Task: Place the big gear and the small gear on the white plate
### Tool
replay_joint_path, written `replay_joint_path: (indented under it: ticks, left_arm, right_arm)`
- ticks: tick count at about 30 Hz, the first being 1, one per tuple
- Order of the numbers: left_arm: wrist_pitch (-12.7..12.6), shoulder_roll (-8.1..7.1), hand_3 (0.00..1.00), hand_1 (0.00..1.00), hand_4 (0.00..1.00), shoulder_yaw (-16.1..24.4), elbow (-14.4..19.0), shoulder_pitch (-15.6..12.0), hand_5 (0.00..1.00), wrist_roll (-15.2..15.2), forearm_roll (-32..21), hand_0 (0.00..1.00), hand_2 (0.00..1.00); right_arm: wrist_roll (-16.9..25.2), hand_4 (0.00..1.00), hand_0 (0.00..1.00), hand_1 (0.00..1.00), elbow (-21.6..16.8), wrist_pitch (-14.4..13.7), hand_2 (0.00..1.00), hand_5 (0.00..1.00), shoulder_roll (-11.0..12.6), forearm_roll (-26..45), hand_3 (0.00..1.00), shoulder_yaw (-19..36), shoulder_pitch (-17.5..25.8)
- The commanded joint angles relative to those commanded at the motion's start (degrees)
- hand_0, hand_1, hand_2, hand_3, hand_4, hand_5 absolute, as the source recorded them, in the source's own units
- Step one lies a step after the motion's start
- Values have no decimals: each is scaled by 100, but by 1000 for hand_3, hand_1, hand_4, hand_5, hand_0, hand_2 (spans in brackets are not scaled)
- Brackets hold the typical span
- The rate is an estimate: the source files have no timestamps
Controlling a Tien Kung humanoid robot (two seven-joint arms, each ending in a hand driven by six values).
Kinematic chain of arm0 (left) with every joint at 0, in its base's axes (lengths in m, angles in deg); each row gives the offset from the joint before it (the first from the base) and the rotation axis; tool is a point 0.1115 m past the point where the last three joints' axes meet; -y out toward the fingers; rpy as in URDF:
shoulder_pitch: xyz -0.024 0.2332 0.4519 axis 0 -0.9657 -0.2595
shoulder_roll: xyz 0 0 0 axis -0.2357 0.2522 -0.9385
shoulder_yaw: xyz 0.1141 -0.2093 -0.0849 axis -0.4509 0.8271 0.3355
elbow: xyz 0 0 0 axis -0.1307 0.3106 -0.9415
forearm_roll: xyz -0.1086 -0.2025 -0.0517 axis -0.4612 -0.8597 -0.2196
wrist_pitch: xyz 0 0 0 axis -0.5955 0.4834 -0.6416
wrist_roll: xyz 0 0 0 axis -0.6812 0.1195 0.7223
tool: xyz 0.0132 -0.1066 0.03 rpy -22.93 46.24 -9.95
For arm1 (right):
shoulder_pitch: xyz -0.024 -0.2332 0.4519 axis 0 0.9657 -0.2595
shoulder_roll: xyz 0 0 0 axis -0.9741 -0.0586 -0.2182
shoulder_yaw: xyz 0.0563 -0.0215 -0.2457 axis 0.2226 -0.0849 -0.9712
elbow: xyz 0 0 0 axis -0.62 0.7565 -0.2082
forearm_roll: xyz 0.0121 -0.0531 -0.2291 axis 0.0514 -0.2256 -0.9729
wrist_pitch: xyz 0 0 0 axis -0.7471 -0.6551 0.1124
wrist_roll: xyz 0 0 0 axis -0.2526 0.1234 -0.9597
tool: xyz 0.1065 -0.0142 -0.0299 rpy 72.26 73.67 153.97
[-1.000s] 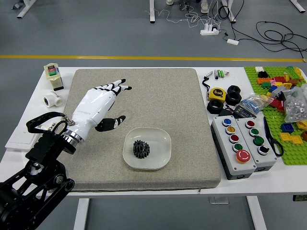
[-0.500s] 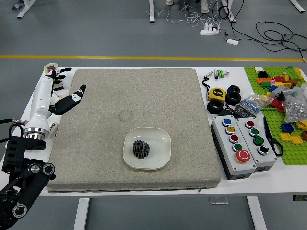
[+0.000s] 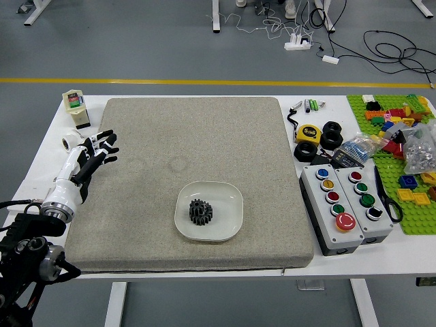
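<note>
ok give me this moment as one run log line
left hand: open, empty, over mat's left edge | right hand: out of view | white plate: on mat | black gearing: on plate, one or two unclear

- The white plate, squarish with rounded corners and a raised rim, lies upright on the grey-beige mat, toward its near edge.
- The dark toothed gear shape rests inside the plate, left of its middle, inside the rim; whether it is one gear or the big and small together cannot be told.
</note>
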Motion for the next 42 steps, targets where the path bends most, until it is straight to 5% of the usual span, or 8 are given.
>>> replay_joint_path:
  ticks: [1, 2, 5, 11, 24, 42]
  left_arm:
    - [27, 13, 829, 746, 838, 10, -4, -14, 713, 14, -223, 741, 833]
    - [49, 27, 840, 766, 859, 22, -6, -28, 841, 31, -483, 774, 852]
    - [99, 53, 840, 766, 859, 45, -24, -45, 841, 102, -995, 774, 852]
    - [163, 77, 840, 764, 862, 83, -39, -61, 859, 226, -1122, 772, 855]
    - [110, 87, 837, 781, 865, 210, -66, -21, 896, 582, -603, 780, 856]
    - [296, 63, 842, 791, 868, 333, -38, 31, 893, 523, -202, 795, 868]
  right_arm:
    - [0, 754, 596, 607, 0, 0, 694, 677, -1, -5, 558, 4, 3]
    - [1, 754, 597, 607, 0, 1, 694, 678, -1, -9, 558, 10, 6]
    - [1, 754, 597, 607, 0, 2, 694, 678, -1, -10, 558, 7, 10]
    - [7, 753, 597, 607, 0, 1, 694, 677, 6, 18, 558, -9, 0]
    - [16, 750, 596, 606, 0, -2, 694, 678, 19, 48, 558, -14, -54]
    - [27, 750, 596, 606, 0, 1, 695, 678, 34, 49, 557, -4, -81]
